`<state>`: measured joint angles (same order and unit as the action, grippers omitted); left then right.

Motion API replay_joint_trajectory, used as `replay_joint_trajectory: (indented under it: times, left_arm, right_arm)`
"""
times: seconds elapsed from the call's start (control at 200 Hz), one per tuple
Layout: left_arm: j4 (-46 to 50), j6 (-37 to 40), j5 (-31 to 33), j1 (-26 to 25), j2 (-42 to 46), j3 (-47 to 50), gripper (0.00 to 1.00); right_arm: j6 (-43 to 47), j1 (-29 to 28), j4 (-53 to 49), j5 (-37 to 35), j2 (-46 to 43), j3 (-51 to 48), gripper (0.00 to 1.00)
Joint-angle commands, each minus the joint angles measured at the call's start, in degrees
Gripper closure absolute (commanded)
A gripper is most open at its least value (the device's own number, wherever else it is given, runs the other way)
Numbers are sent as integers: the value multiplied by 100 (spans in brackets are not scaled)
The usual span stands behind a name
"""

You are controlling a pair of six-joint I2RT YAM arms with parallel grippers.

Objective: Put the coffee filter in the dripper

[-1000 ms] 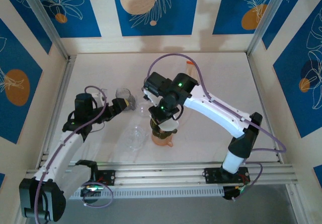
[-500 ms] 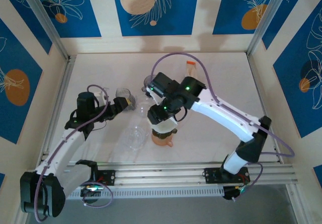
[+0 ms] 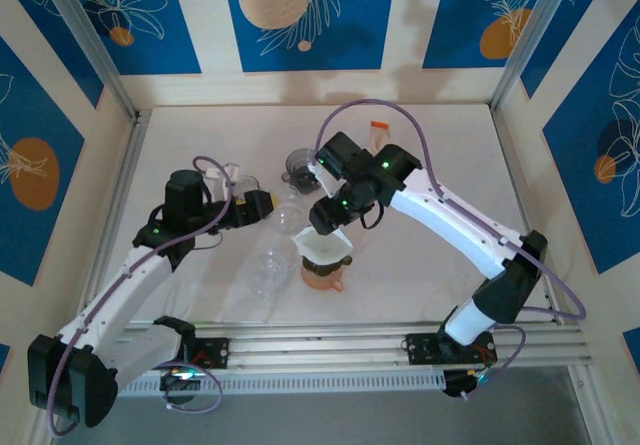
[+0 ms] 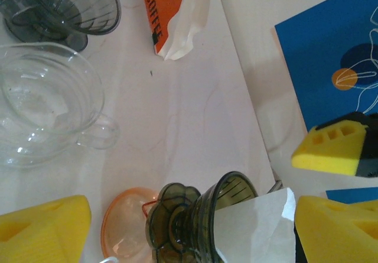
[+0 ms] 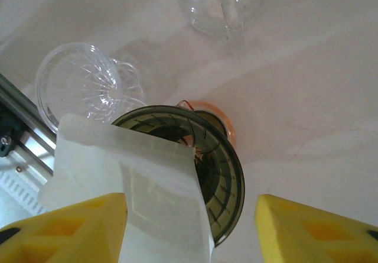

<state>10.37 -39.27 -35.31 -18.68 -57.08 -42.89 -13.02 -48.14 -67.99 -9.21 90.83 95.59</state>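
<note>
On a pale marbled table (image 3: pixel 430 135), a white paper coffee filter (image 3: pixel 323 246) sits in the mouth of a dark dripper (image 5: pixel 223 174) atop an orange base (image 3: pixel 324 279), one edge jutting past the rim. The right gripper (image 5: pixel 189 204) hangs above it, jaws spread. The left gripper (image 3: pixel 266 204) hovers nearby, jaws also spread. Blue leaf-print panels (image 3: pixel 300 25) line the walls.

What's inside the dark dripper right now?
The white paper filter lies in the dark dripper, its top edge sticking out past the rim. Ribbed wall shows beside it; the filter covers the rest.
</note>
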Motion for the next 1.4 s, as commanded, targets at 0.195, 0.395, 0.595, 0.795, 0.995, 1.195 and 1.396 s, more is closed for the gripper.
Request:
replay_joint_trajectory:
  times: [0.195, 0.395, 0.595, 0.795, 0.995, 1.195, 1.396]
  left_arm:
    - [241, 221, 54, -31, 106, 9, 10]
    - [154, 189, 26, -33, 73, 44, 10]
    - [115, 158, -2, -34, 54, 53, 10]
    - [61, 103, -73, -31, 48, 12, 10]
    - [90, 82, -70, -32, 19, -44, 12]
    - [70, 40, -84, -143, -65, -83, 16]
    - [1, -9, -2, -404, -130, -55, 16]
  right_arm:
    - [536, 37, -87, 429, 347, 265, 48]
    - [524, 20, -179, 334, 384, 224, 64]
    - [444, -75, -188, 293, 321, 180, 81]
    - [177, -195, -274, 78, 256, 175, 97]
    - [-490, -332, -241, -430, 17, -8, 100]
    - [-870, -481, -331, -1210, -60, -140, 100]
    - [-989, -621, -113, -1413, 1, -365, 100]
